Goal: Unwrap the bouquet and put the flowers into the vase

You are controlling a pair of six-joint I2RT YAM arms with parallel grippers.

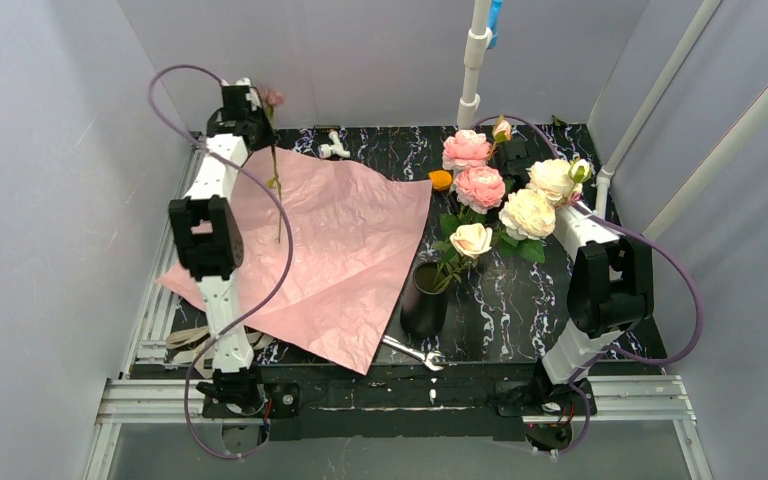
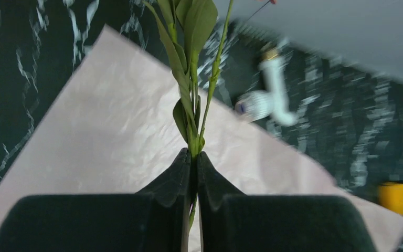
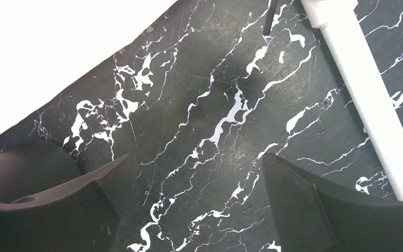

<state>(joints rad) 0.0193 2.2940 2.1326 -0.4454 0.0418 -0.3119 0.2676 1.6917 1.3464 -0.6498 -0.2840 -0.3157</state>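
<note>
The pink wrapping paper (image 1: 330, 240) lies unfolded and flat on the table's left half. The black vase (image 1: 425, 298) stands at its right edge and holds several flowers: pink roses (image 1: 480, 187) and cream roses (image 1: 527, 213). At the back left, above the paper, my left gripper (image 2: 195, 156) is shut on the thin green stem (image 2: 191, 121) of one more flower, whose stem (image 1: 278, 190) hangs down over the paper with a pink bud (image 1: 273, 98) on top. My right gripper (image 3: 195, 156) is open and empty over bare marble, mostly hidden behind the roses in the top view.
A wrench (image 1: 415, 353) lies by the paper's near corner. A white pipe fitting (image 1: 333, 148) and a small orange object (image 1: 441, 179) sit at the back. A white pipe (image 1: 475, 60) rises at the back centre, and another white pipe (image 3: 367, 94) runs beside the right gripper.
</note>
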